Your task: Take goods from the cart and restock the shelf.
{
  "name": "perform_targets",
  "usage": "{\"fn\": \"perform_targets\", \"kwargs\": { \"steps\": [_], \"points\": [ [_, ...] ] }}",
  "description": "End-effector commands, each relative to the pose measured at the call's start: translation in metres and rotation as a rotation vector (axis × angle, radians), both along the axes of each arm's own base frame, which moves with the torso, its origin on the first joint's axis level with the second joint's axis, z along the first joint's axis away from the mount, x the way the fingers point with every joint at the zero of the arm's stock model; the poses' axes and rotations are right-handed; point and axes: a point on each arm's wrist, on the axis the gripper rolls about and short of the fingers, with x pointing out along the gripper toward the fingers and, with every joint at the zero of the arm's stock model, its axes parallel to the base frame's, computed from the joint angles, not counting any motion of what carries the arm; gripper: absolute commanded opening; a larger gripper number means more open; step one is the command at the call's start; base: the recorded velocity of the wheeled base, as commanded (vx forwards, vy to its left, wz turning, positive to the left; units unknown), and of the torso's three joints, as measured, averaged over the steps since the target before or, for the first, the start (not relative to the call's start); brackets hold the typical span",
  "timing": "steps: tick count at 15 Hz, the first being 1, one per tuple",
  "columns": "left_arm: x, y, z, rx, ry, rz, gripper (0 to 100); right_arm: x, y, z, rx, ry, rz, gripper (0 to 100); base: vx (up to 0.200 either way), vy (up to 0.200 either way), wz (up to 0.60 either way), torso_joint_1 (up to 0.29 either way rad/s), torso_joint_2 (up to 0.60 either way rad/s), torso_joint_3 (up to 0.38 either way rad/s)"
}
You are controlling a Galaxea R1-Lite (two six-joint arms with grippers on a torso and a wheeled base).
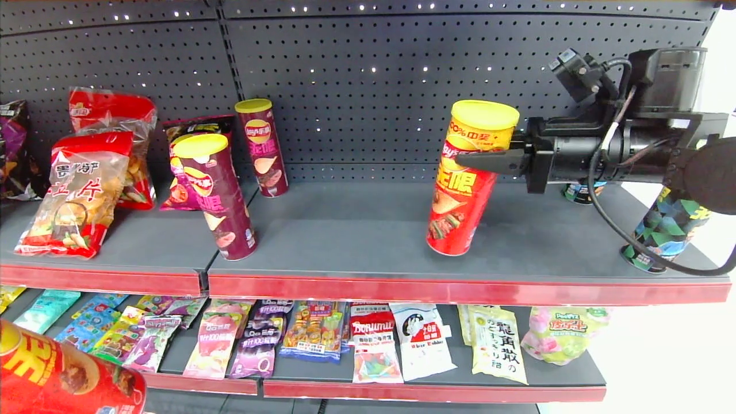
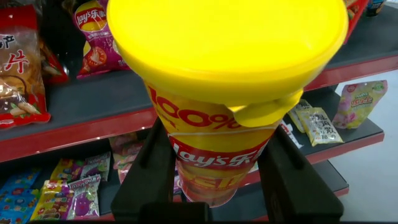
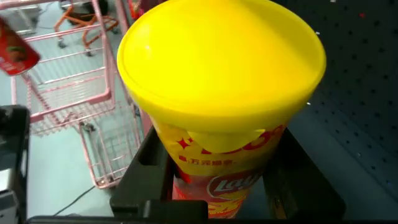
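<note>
1 red can (image 1: 463, 195) leans above the upper shelf (image 1: 368, 230), clamped in my right gripper (image 1: 482, 158), left gripper (image 2: 214, 180) clutching a spare can (image 2: 227, 56), so placing now, next I'd straighten, lower it and let go.

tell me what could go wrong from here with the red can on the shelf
1. The red can leans in the right pincer above the upper shelf; released tilted, it may topple and roll off the front.
2. The patterned can stands close under that arm; pulling back could knock it.
</note>
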Motion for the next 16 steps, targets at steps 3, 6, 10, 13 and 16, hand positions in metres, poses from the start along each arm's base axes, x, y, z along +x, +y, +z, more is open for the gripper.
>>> {"fn": "perform_targets", "kwargs": {
  "steps": [3, 6, 10, 13, 16],
  "points": [
    [0.001, 0.000, 0.000, 0.000, 0.003, -0.002, 0, 0.015, 0.006, -0.019, -0.009, 0.020, 0.097, 0, 0.000, 0.000, 0.00, 0.000, 0.00, 0.000],
    [0.001, 0.000, 0.000, 0.000, 0.003, -0.002, 0, 0.018, 0.007, -0.026, -0.004, 0.040, 0.136, 0, 0.000, 0.000, 0.00, 0.000, 0.00, 0.000],
    [0.001, 0.000, 0.000, 0.000, 0.006, -0.003, 0, 0.021, 0.007, -0.030, -0.004, 0.048, 0.144, 0, 0.000, 0.000, 0.00, 0.000, 0.00, 0.000],
    [0.002, 0.000, 0.000, 0.000, 0.008, -0.003, 0, 0.022, 0.005, -0.032, -0.007, 0.050, 0.139, 0, 0.000, 0.000, 0.00, 0.000, 0.00, 0.000],
    [0.002, 0.000, 0.000, 0.000, 0.008, -0.003, 0, 0.020, 0.002, -0.034, -0.004, 0.046, 0.177, 0, 0.000, 0.000, 0.00, 0.000, 0.00, 0.000]
  ]
}}
